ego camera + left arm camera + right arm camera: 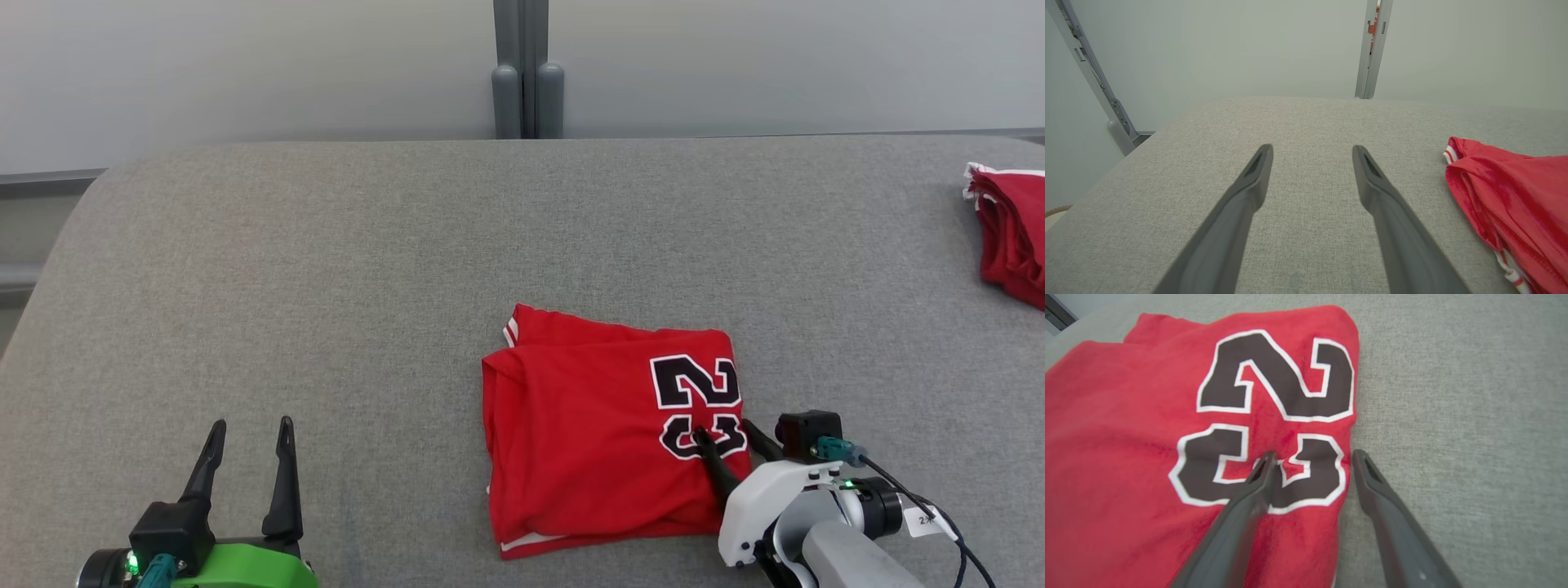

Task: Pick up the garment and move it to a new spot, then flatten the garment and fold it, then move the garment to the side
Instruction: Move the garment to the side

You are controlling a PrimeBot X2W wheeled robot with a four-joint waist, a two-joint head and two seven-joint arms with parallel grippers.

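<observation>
The garment (588,425) is a red jersey with a black number 23, folded into a rough rectangle on the grey table (367,269). My right gripper (725,430) is open and straddles the garment's right edge: one finger rests on the number, the other on bare table just beside the cloth. In the right wrist view the number on the garment (1147,465) lies right before the right gripper (1312,457). My left gripper (251,428) stands open at the lower left, well apart from the cloth. The left wrist view has the left gripper (1312,149) over bare table, with the garment (1519,196) at the right.
A second red cloth (1012,237) lies bunched at the table's far right edge. A grey post (526,73) rises behind the table's back edge against a pale wall. Wide bare table stretches left of and behind the garment.
</observation>
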